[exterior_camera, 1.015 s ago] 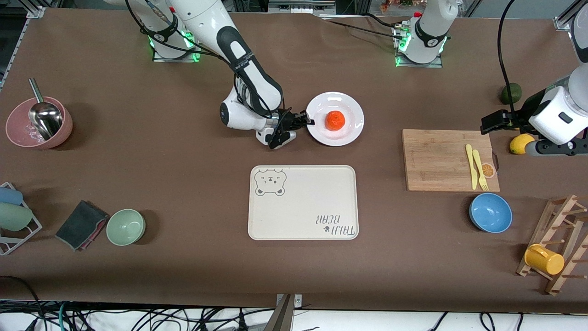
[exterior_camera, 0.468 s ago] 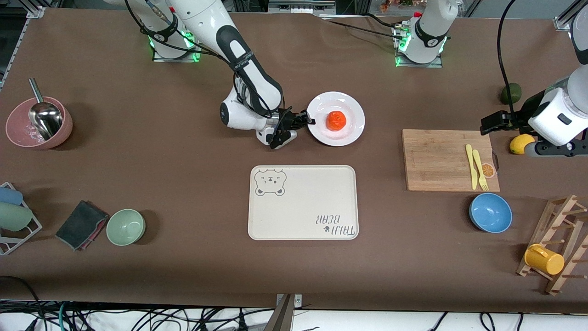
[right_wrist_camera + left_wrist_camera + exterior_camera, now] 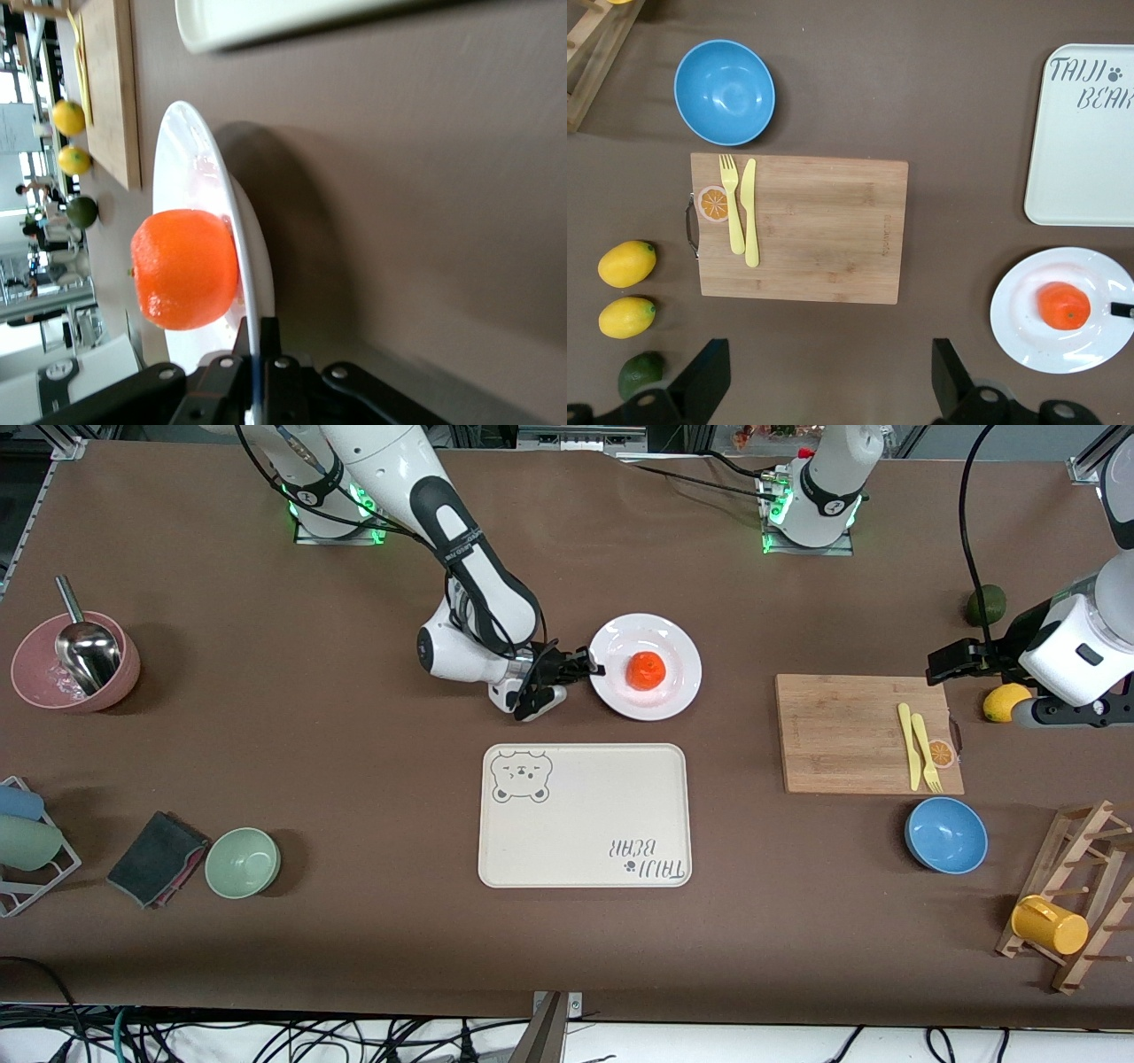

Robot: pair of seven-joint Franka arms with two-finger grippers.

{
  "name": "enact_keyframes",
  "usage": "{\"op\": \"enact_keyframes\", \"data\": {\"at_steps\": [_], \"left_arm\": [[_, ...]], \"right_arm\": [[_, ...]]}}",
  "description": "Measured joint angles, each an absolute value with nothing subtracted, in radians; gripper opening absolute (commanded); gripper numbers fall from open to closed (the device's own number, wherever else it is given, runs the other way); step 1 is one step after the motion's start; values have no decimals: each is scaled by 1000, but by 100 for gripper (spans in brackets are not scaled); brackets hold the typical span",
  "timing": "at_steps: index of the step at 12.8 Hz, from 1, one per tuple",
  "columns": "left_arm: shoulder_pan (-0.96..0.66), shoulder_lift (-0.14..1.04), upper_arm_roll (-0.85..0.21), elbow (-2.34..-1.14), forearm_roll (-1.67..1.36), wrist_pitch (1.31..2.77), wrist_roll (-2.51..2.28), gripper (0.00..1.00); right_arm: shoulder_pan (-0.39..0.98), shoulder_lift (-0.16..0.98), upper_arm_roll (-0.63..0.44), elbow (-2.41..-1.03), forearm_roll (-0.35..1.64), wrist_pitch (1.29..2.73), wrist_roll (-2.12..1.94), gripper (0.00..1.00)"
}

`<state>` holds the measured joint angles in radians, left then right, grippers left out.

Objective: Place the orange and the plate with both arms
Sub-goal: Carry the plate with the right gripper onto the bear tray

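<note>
Only the right arm reaches low: right gripper [image 3: 592,668] pinches the plate [image 3: 673,688] rim, orange [image 3: 646,670] aboard; left gripper [image 3: 824,385] hovers, spread, beside the cutting board [image 3: 850,731].

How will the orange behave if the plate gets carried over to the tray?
The orange is round and sits loose on the glossy plate, so it will probably roll if tilted. The right gripper pinches only one rim edge, so sagging seems likely.

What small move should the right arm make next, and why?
Probably carry the plate toward the tray. The right gripper is shut on its rim, the orange sits on it, and the tray is nearer the camera. The left gripper waits open.
</note>
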<state>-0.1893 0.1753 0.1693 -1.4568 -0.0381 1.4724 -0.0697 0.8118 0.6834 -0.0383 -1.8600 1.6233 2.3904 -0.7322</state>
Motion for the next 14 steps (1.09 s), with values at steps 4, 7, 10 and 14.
{"op": "enact_keyframes", "data": {"at_steps": [4, 7, 10, 14], "left_arm": [[-188, 175, 170, -1457, -38, 1472, -70, 100], [-180, 175, 175, -1457, -38, 1472, -70, 100], [-161, 176, 180, -1456, -38, 1472, -62, 100], [-162, 176, 177, -1457, -39, 1472, -59, 100]], "right_arm": [[737, 685, -61, -1765, 1623, 2388, -702, 0], [645, 730, -63, -1663, 1603, 2384, -702, 0], [586, 850, -63, -1520, 1591, 2381, -702, 0], [564, 982, -62, -1370, 1589, 2378, -710, 6]]}}
